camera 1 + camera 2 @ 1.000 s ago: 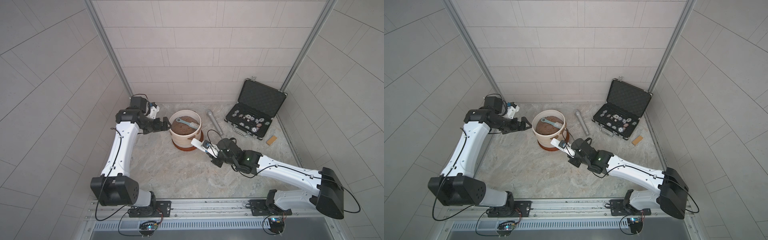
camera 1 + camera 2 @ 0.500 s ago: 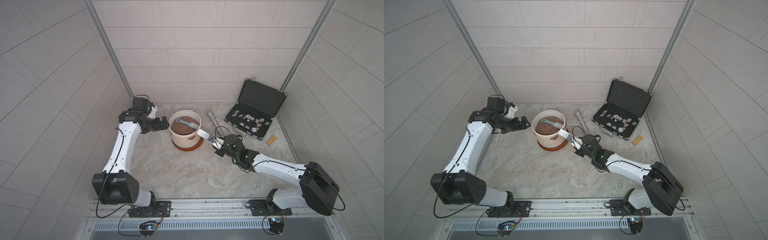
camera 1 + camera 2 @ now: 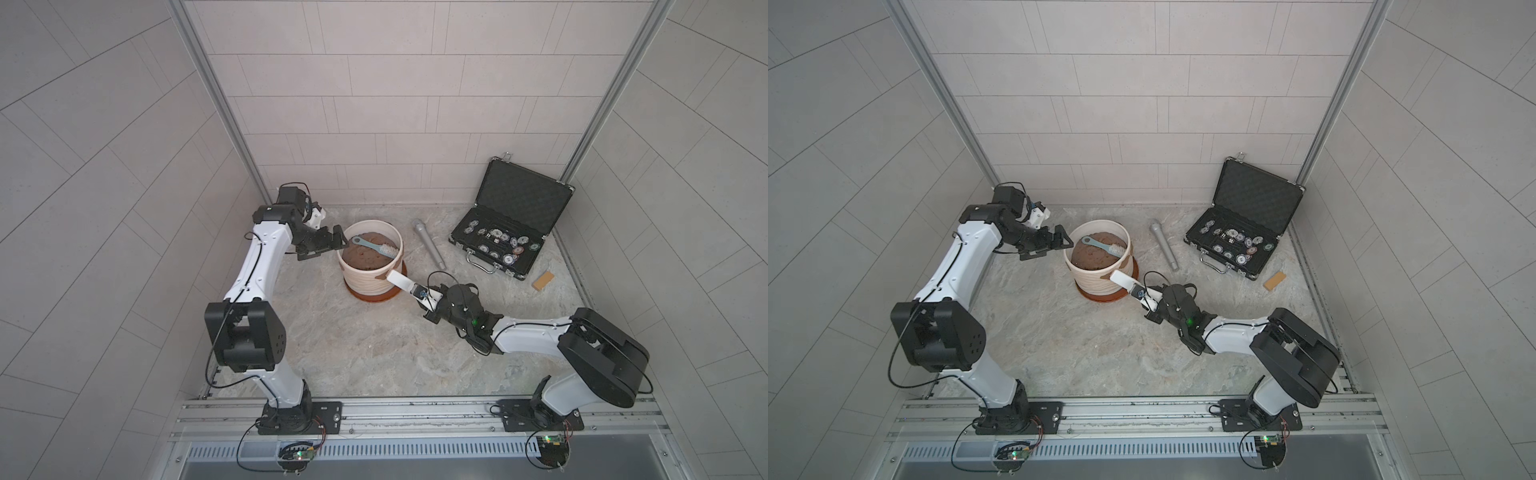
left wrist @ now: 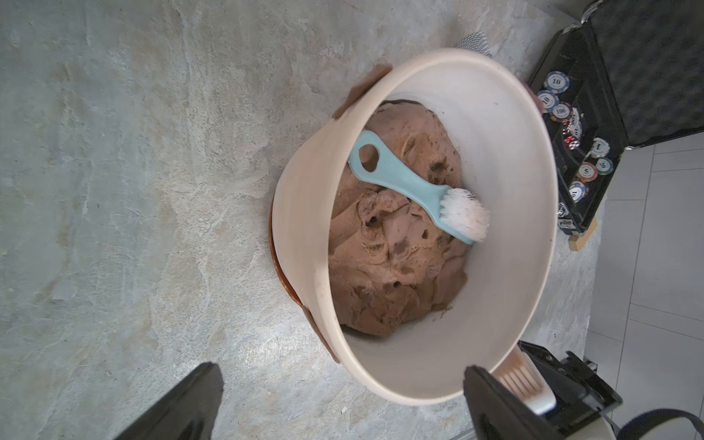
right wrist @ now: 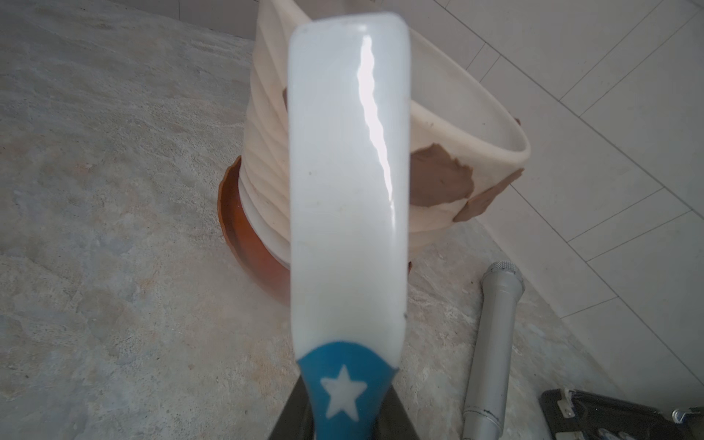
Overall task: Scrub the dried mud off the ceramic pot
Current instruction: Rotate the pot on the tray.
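Now the cream, ribbed ceramic pot (image 3: pixel 368 282) stands on its saucer (image 3: pixel 374 299) between the arms. The left gripper (image 3: pixel 326 246) hangs wide open, empty, beside its rim. The right gripper (image 3: pixel 426 296) clamps a white brush (image 3: pixel 398 279) whose long axis points at the pot's wall, where flat reddish-brown dried mud (image 5: pixel 438 179) patches cling just beside its head.

white brush (image 3: pixel 400 280) lifted against ceramic pot (image 3: pixel 365 284), right arm (image 3: pixel 528 334) folded

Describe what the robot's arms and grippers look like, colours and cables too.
The left arm and right arm have white tubular links and bulky black joint housings. Thin black cables loop along them. The left gripper and right gripper are black with angular fingers; a small green light glows near the right wrist.
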Robot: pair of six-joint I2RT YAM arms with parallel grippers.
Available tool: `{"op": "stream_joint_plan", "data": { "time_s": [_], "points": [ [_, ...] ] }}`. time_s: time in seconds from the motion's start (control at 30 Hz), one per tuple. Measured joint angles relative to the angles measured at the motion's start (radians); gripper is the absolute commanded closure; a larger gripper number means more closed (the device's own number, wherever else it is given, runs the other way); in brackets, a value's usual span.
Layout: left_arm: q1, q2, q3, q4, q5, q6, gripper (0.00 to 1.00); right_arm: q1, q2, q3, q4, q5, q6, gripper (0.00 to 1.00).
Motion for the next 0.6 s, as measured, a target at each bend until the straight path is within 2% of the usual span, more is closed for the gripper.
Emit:
{"op": "stream_joint_plan", "data": {
  "time_s": [0.17, 0.3, 0.6],
  "points": [
    [-0.018, 0.075, 0.08, -0.027, -0.045, 0.036, 0.18, 0.004, -0.032, 0.023, -0.013, 0.003, -0.202, 1.0],
    [-0.026, 0.135, 0.171, -0.042, -0.076, 0.072, 0.32, 0.006, -0.096, 0.052, -0.075, 0.003, -0.299, 1.0],
    [-0.09, 0.246, 0.307, -0.065, -0.201, 0.116, 0.34, 0.037, -0.276, 0.106, -0.246, -0.005, -0.36, 1.0]
  ]
}}
